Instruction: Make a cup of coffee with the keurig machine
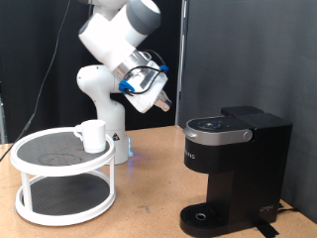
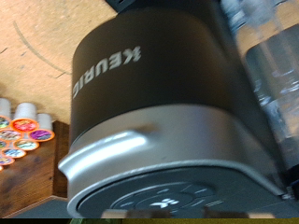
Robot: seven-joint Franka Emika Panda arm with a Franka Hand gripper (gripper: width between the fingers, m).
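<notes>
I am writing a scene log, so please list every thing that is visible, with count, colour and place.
cup: one, white, on top tier of the stand, exterior view's left.
two-tier stand: one, white with dark shelves, on the table.
keurig machine: one, black with silver trim, lid closed, exterior view's right.
coffee pods: several, mixed colours, beside the machine in the wrist view.
table: one, wooden.
gripper: one, white-black, in the air above the table, holding nothing visible.

Glossy white arm (image 1: 111,35); seemingly blue-accented tool (image 1: 163,102)
</notes>
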